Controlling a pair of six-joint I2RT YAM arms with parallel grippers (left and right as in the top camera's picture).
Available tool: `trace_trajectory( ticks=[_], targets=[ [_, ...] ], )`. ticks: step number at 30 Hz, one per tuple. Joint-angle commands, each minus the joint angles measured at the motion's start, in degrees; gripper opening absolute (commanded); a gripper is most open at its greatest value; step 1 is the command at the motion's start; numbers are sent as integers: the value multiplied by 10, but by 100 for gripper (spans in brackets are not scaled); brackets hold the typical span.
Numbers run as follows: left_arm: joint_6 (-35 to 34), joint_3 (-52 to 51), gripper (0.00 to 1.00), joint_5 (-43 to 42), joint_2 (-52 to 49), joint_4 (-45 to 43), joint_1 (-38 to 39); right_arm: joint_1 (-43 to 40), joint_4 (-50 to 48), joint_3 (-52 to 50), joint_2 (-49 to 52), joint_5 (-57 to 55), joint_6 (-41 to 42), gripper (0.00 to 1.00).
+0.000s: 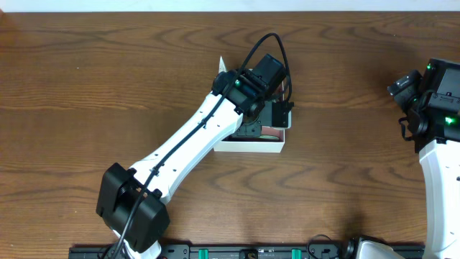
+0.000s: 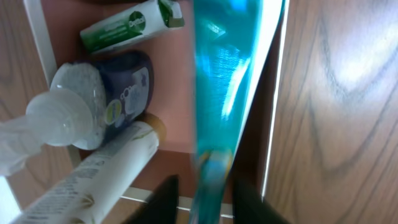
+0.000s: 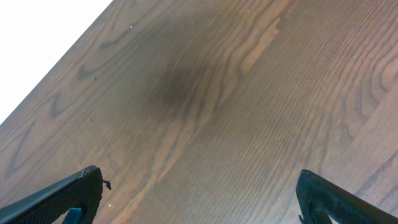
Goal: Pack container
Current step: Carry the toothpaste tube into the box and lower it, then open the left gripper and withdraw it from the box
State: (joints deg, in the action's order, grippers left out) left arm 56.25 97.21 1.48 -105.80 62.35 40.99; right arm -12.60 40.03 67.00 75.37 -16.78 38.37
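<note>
**Item 1. Left gripper** [image 2: 208, 202]. We log two dark fingers [image 2: 166, 200] at the bottom of the wrist view. A teal translucent pack [image 2: 217, 93] runs out from between them. The jaws appear to be opening and letting go of this pack, though blur around the fingers leaves us short of certain.

**Item 2. Container** [image 2: 273, 106]. It is a shallow box with thin white walls and a pinkish floor. It sits directly beneath the left jaws and, from overhead, lies largely under that wrist near the middle of the table [image 1: 108, 72]. The teal pack extends ahead of the jaws over the floor, close along one white wall. We cannot tell whether it touches the floor.

**Item 3. Contents.** All of these lie on the container floor, on the side of the jaws away from that wall.
- White tube [image 2: 99, 180]: nearest the fingers, lying slanted.
- Bottle: has a clear rounded cap and a dark blue body, and lies just ahead of the white tube.
- Green-and-white tube [image 2: 130, 28]: farthest ahead of the jaws.

**Item 4. Right gripper** [image 3: 199, 180]. We record its jaws spread wide apart, with only bare table wood showing between them. From overhead it sits well apart from the container, towards the table's edge.
</note>
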Motion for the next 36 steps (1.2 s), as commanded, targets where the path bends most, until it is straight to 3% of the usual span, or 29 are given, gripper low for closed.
trace_trajectory(
  ticks=[1,7,17,26,32,33,34,36],
  targets=[
    [20,2,45,16,-10,2,0,-3,1,5,1,-12,-1,99],
    [20,2,72,16,-10,1,0,-3,1,5,1,-12,-1,99],
    [20,3,73,16,19,4,43,-3,1,5,1,-12,-1,99],
    [15,3,73,16,129,64,145,-3,1,5,1,-12,-1,99],
    [-80,3,74,42,224,76,214,-3,1,5,1,-12,-1,99],
    [-102,3,82,63,242,74,221,-3,1,5,1,-12,-1,99],
    [-129,3,98,86,257,70,225,-3,1,5,1,-12,-1,99],
    [-221,3,98,146,289,56,226,-3,1,5,1,-12,-1,99]
  ],
)
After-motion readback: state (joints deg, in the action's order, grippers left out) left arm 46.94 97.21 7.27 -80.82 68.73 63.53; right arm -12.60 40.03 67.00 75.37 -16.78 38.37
